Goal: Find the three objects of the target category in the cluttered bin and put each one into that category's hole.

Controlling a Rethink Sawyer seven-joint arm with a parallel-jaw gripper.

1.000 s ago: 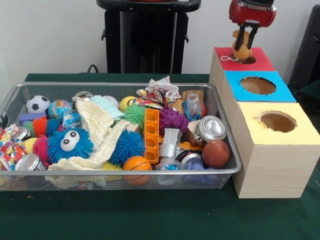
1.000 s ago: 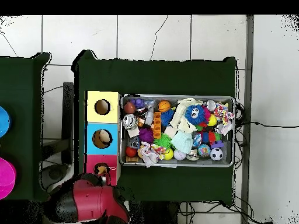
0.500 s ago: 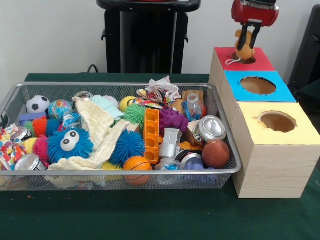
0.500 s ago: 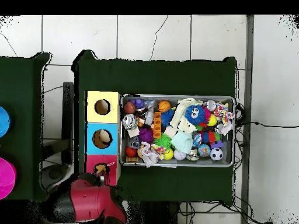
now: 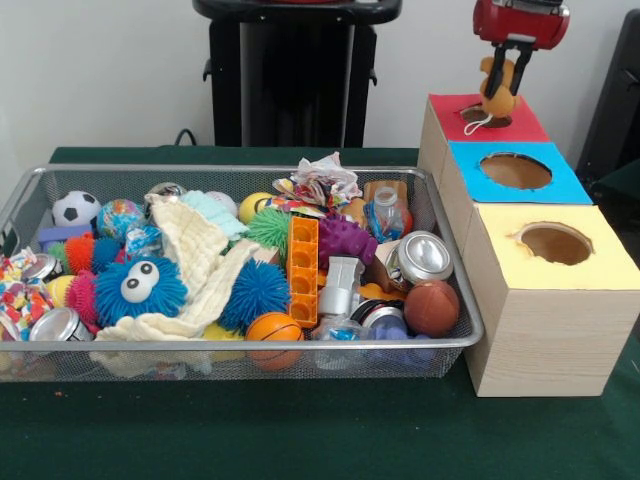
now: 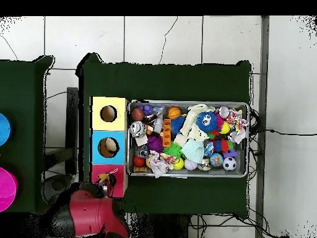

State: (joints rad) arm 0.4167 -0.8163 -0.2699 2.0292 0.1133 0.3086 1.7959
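Green-clothed table point(image 5: 300, 430) against a white wall | end effector point(image 5: 506, 75) pinches an orange plush toy point(image 5: 497, 95) above the red-topped box point(image 5: 520, 122) at table's far corner, string dangling beside its hole, positioned for drop | wire bin point(image 5: 440, 345) cluttered.

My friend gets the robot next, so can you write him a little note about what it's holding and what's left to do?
Gripper: shut on a small tan plush toy, hanging above the red hole of the sorting box; its white string dangles to the hole's edge.
Boxes: red, blue and yellow holes in a row beside the mesh bin. From overhead, something pale already lies in the blue hole.
Done: toy picked out and carried to the red hole.
Left: the toy is not in yet. Then probably search the crowded bin again.
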